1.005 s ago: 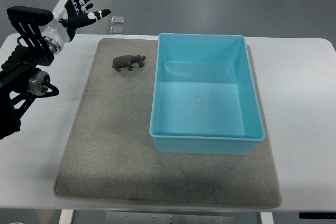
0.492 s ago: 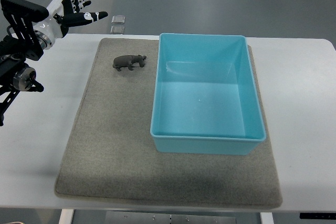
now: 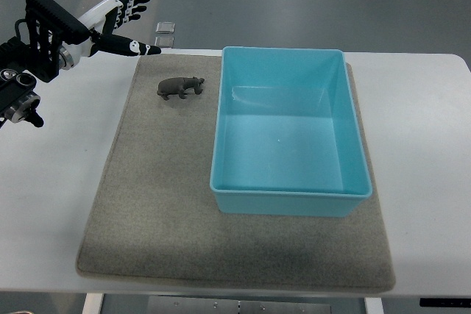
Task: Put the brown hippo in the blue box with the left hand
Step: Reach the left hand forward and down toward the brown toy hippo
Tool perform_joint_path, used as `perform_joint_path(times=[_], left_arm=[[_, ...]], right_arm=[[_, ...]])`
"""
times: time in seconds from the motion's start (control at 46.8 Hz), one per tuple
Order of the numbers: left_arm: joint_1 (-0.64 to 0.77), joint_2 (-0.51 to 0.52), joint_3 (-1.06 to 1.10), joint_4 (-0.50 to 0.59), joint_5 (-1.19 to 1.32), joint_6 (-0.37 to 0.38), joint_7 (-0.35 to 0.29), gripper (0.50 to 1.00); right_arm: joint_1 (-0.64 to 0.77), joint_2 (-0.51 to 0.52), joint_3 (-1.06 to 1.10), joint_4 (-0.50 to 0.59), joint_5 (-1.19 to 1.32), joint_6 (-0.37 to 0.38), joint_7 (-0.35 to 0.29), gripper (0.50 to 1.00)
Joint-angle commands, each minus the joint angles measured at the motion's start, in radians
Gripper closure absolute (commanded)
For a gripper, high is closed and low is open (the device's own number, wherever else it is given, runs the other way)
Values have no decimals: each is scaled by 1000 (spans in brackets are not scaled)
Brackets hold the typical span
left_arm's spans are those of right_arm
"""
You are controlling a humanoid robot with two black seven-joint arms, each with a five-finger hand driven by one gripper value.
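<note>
Left hand (image 3: 118, 23) hovers at the far left corner of the tabletop (image 3: 51, 182), fingers spread and extended, grasping nothing, with the thumb pointing toward the mat's far edge. Its dark arm (image 3: 33, 49) enters from the picture's left edge. Well apart from it, the brown hippo (image 3: 179, 87) stands on the grey mat (image 3: 154, 204) near the mat's far edge, just beside the outer left wall of the blue box (image 3: 288, 195) but not touching it. The hippo's long axis runs roughly left to right across the picture, slightly tilted, and its head points right, toward the box. The box sits on the right part of the mat.
</note>
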Motion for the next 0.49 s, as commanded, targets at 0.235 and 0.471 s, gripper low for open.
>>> perform_joint_path(times=[0.235, 0.471], left_arm=[[-110, -3, 208, 25, 38, 1, 94, 508], [-143, -19, 261, 27, 141, 15, 123, 510]], right_arm=[[0, 0, 0, 0, 0, 0, 0, 564], [0, 0, 0, 0, 0, 0, 0, 564]])
